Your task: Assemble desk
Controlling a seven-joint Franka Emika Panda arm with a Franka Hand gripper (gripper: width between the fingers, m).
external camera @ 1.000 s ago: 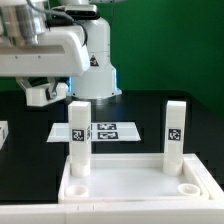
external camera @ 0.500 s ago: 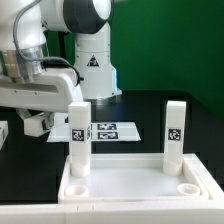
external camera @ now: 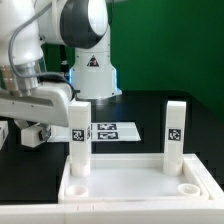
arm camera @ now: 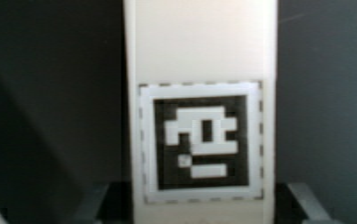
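White Franka arm (external camera: 55, 50) fills the exterior view's left, above a black table (external camera: 150, 108). On the table, nearest the camera, lies the white rimmed desk panel (external camera: 130, 178), with round sockets at its near corners. Upright in its far corners stand two white block legs, each with a square tag: one leg (external camera: 79, 135) on the exterior view's left, another leg (external camera: 175, 130) on its right. Behind the panel, between them, the marker board (external camera: 108, 131) lies flat. Low beside the former leg hangs the gripper (external camera: 33, 132); its fingers are apart, gripping a white block. Wrist view: the gripped block, tagged, close to the lens, between the fingers.
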